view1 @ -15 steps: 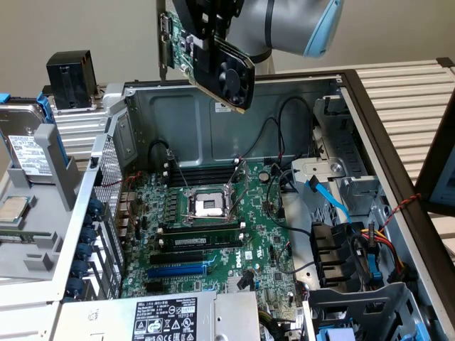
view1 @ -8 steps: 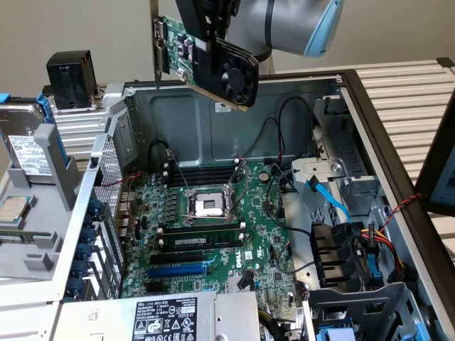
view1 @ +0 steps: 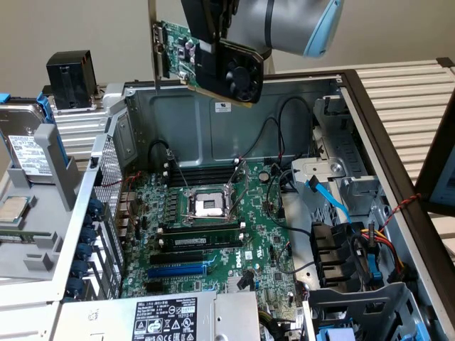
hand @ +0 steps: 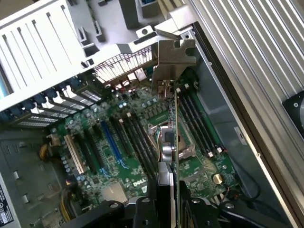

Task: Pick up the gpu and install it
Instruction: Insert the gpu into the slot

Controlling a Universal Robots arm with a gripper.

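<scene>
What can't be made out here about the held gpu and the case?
- Exterior view: the bracket top of the gpu, cut off by the frame edge.
- Wrist view: the gpu's fan face, since the card is edge-on.
- Wrist view: part of the motherboard, hidden behind the gripper.
- Exterior view: print on the white label, too small.

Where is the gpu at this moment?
Exterior view, top centre: the gpu hangs in the gripper above the case, high over the motherboard, not yet seated.
</scene>
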